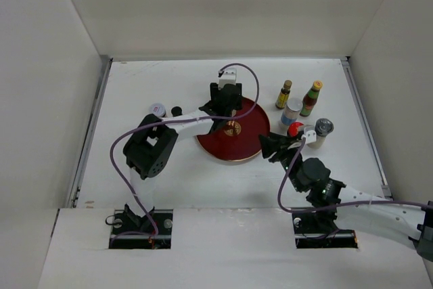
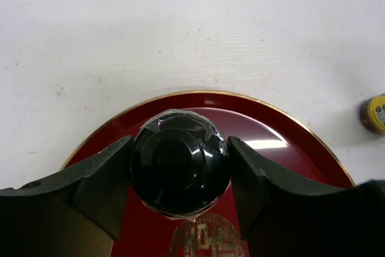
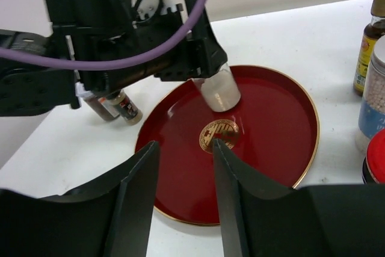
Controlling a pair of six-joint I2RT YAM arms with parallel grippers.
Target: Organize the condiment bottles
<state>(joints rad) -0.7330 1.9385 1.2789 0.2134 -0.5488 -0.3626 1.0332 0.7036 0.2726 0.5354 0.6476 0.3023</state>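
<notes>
My left gripper (image 1: 226,97) is shut on a black-capped bottle (image 2: 179,162) with a pale body (image 3: 219,88). It holds the bottle upright over the far part of the round red tray (image 1: 245,145), just behind the gold emblem. I cannot tell whether its base touches the tray. My right gripper (image 1: 272,145) is open and empty above the tray's near right edge (image 3: 180,218). Several other condiment bottles stand right of the tray: a yellow-labelled one, a yellow-capped sauce bottle (image 1: 311,98), a pale-capped jar (image 1: 292,109), a red cap (image 1: 295,128) and a grey cap (image 1: 323,129).
Two small bottles, one lilac-capped (image 1: 157,109) and one black-capped (image 1: 176,110), stand left of the tray, behind my left arm. White walls close in the table on the left, back and right. The right arm's cable loops near the front edge.
</notes>
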